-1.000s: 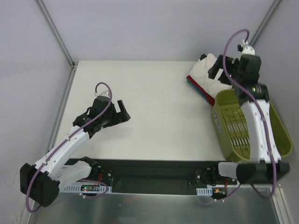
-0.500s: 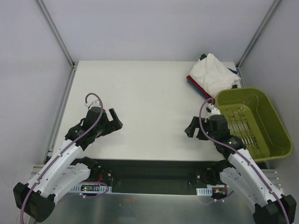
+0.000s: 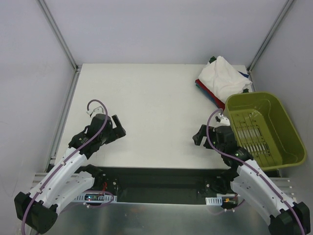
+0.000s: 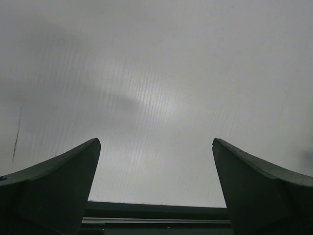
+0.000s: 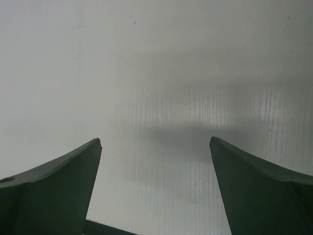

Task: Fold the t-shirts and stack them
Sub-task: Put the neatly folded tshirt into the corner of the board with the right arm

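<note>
T-shirts point(image 3: 222, 78): cream-white one is rumpled over red and teal-blue folds.
Jaws: left gripper point(image 3: 119, 126), right gripper point(image 3: 198, 136) are held wide.
Change: left is drawn slightly back, right well back and down.

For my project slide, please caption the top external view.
Left arm and right arm crouch low, jaws open and empty; a cream-white t-shirt tops the folded stack beside the olive basket.

White arms point(image 3: 68, 164) with black joints point(image 3: 35, 201), looping purple cables point(image 3: 96, 101), dark green fingers point(image 4: 54, 186).
</note>
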Robot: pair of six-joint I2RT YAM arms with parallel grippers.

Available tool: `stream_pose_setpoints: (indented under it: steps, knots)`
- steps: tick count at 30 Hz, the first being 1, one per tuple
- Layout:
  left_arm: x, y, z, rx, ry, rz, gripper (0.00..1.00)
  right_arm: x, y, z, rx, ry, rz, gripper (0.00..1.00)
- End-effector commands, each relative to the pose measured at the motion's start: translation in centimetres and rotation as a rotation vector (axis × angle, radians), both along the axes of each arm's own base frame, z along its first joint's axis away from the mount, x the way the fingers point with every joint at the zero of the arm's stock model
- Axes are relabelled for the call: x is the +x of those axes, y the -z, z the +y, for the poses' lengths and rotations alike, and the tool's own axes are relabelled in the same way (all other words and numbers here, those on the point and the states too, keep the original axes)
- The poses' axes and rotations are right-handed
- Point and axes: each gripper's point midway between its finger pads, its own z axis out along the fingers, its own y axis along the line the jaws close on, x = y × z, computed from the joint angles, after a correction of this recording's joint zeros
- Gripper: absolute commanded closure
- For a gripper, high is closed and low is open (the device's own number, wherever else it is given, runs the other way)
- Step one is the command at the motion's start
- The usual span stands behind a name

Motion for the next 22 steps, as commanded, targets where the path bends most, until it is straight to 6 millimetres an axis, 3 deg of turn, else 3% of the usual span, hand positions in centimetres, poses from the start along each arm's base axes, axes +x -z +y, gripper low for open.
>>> stream_pose_setpoints:
  steps: [1, 6, 22]
  knots:
    - [0.35, -0.87, 0.87, -0.003, -0.059, -0.042, 0.01, 0.59, -0.19, -0.1, 0.004, 0.03, -0.031, 0.03]
    - [0.48, -0.86, 1.6, 0.016, -0.091, -0.062, 0.01, 0.73, -0.29, -0.3, -0.002, 0.044, -0.038, 0.03]
    - [0.98, -1.34, 0.77, -0.013, -0.055, -0.095, 0.01, 0.68, -0.21, 0.0, 0.007, 0.041, -0.056, 0.03]
